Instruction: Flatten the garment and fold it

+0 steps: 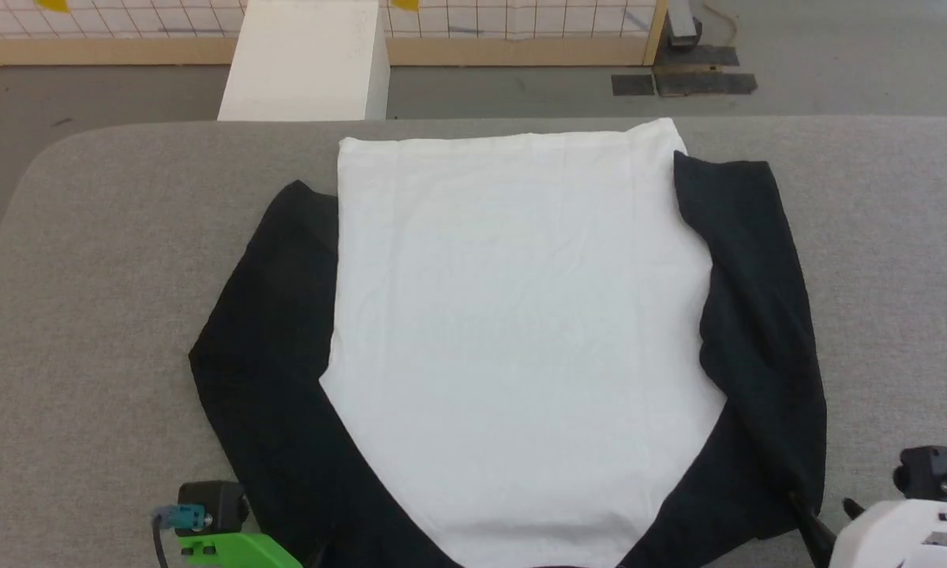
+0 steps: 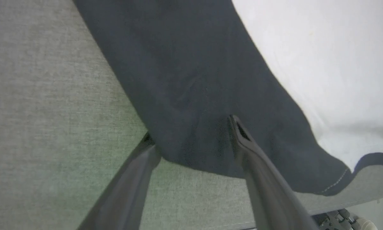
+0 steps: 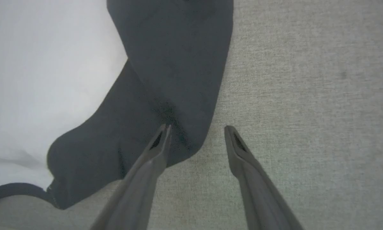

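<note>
The garment (image 1: 521, 315) lies spread on the grey desk (image 1: 110, 276), white panel up, black sleeves alongside. Flattening looks approx. done; no folds yet. The left gripper (image 2: 191, 127) and right gripper (image 3: 196, 127) stand wide open at the near sleeve edges, apparently w/ nothing held.

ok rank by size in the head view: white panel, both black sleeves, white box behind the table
1. white panel
2. left sleeve and right sleeve, too alike to rank
3. white box, farther from the camera
</note>
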Controlling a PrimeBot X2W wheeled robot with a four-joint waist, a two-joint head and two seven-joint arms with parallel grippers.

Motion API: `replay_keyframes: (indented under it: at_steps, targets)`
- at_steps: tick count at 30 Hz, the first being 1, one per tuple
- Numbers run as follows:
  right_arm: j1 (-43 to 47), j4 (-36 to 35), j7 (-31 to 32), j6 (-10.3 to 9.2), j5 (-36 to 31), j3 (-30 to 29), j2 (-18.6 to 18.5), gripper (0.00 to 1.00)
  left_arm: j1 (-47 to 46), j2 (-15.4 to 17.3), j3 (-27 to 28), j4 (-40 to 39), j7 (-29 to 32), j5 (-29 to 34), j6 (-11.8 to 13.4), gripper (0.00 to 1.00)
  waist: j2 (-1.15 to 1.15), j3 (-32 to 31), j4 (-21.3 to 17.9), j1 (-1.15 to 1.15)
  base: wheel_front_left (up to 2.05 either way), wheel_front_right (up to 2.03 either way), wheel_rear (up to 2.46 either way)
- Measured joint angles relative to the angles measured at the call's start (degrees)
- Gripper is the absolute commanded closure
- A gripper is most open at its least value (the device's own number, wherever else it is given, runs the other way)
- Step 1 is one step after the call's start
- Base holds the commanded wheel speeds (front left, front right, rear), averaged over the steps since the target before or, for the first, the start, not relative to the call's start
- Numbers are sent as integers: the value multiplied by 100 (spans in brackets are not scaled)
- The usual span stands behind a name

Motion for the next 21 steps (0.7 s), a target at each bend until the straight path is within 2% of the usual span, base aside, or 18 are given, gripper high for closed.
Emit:
replay_keyframes:
  at_steps: [5, 10, 14, 18, 21]
  targets:
    - [125, -34, -333, -1, 51, -297, 1, 0, 301, 20, 110, -170, -3, -8, 235, 0, 0, -157, 16, 0, 0, 0, 0]
    - [129, -248, -1115, -2, 25, -467, -3, 0, 636, 146, 363, -515, -11, -32, 503, 0, 0, -198, 57, 0, 0, 0, 0]
    - [-64, -415, -1951, -2, -57, -305, 1, 0, 611, 202, 703, -756, -634, 136, 609, 0, 0, -109, 77, 0, 0, 0, 0]
    - [-369, -495, -2848, -1, -254, 33, -48, 0, 193, 309, 900, -745, -1402, 460, 552, 0, 0, 36, 75, 0, 0, 0, 0]
    - [-554, -457, -3440, -1, -348, 253, -218, 0, -386, 464, 887, -631, -1796, 582, 268, 0, 0, 191, 50, 0, 0, 0, 0]
